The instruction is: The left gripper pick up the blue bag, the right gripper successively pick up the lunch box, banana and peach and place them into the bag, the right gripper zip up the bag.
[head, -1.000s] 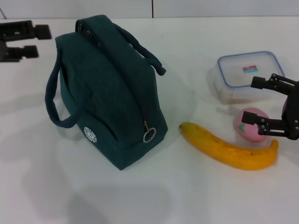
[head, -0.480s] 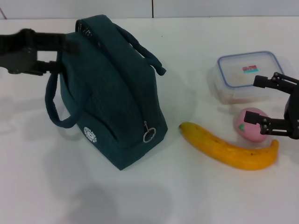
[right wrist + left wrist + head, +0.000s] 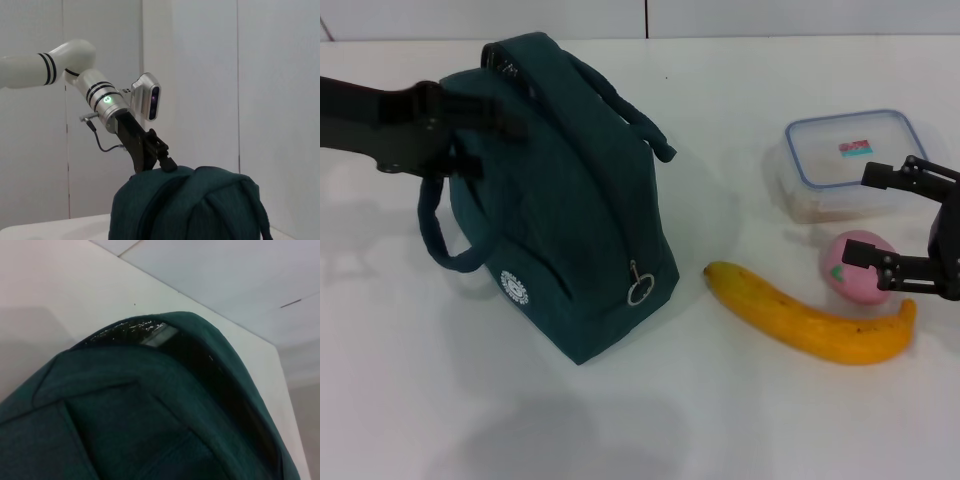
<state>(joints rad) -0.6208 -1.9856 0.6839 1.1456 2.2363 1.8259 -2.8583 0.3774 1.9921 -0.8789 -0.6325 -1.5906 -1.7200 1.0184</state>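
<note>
The left gripper is at the upper left side of the blue bag, beside the near strap handle. It shows blurred in the head view and is hidden in its own wrist view, but its jaws are open and have hold of nothing. The bag stands on the white worktop with its base flat, so the first step, picking it up, looks unfinished. Its metal ring zipper pull hangs low at the near end and the top seam gapes a little, dark inside.

To the right nothing is packed yet. The banana lies on the worktop just right of the bag, the peach just behind its far end, and the lunch box behind that, lid on. The right gripper hovers over the peach and the box's near corner, jaws spread wide and empty. Nothing lies between fruit and bag
</note>
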